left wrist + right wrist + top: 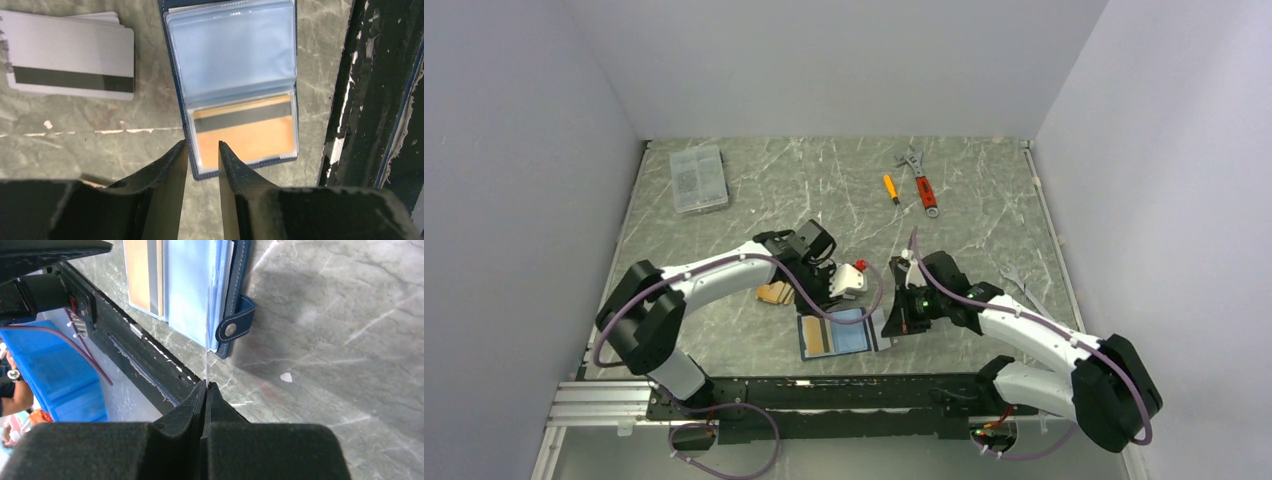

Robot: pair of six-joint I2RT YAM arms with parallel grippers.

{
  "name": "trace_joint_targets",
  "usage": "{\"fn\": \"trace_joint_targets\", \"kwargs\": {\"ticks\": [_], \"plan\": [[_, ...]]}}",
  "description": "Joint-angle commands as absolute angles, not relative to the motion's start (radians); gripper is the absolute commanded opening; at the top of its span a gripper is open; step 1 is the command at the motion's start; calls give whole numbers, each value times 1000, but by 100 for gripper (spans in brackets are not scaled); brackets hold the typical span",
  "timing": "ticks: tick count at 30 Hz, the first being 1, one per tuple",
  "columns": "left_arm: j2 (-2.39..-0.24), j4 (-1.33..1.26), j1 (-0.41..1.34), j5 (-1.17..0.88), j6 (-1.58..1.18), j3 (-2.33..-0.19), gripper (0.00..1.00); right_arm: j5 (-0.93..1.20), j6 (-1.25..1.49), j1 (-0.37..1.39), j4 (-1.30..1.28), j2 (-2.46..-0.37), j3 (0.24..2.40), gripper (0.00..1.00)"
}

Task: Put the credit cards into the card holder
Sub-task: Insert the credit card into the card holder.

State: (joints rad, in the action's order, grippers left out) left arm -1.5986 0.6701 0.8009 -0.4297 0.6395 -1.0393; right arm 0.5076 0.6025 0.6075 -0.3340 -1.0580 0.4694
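One clear plastic box sits at the far left corner of the table. Nearer, a small fanned stack of credit cards lies flat. I cannot count it exactly, and its top one is a white-grey card with a black stripe.

The left gripper hangs partly open and empty at the far edge of the one card holder. The holder lies open just beside the black rail at the table's front edge, with one orange card in its left sleeve.

The right gripper is closed on a thin pale leaf, seen edge-on by the snap tab; sleeve or card, I cannot tell.

Far right lie one screwdriver and one red-handled wrench, with a second wrench near the right edge. Bare table lies between the box and these tools.
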Motion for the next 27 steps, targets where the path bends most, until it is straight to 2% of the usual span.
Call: {"fn": "trace_joint_targets", "kwargs": {"ticks": [1, 7, 14, 27], "plan": [[-1522, 726, 789, -444, 721, -992, 35, 520, 565, 629, -281, -1123, 535, 0], [-1514, 664, 790, -362, 735, -885, 31, 539, 538, 633, -254, -1194, 555, 0], [-1541, 600, 790, -275, 710, -854, 28, 561, 540, 647, -207, -1263, 563, 0], [-1571, 561, 794, -262, 692, -850, 25, 543, 553, 649, -215, -1269, 533, 0]]}}
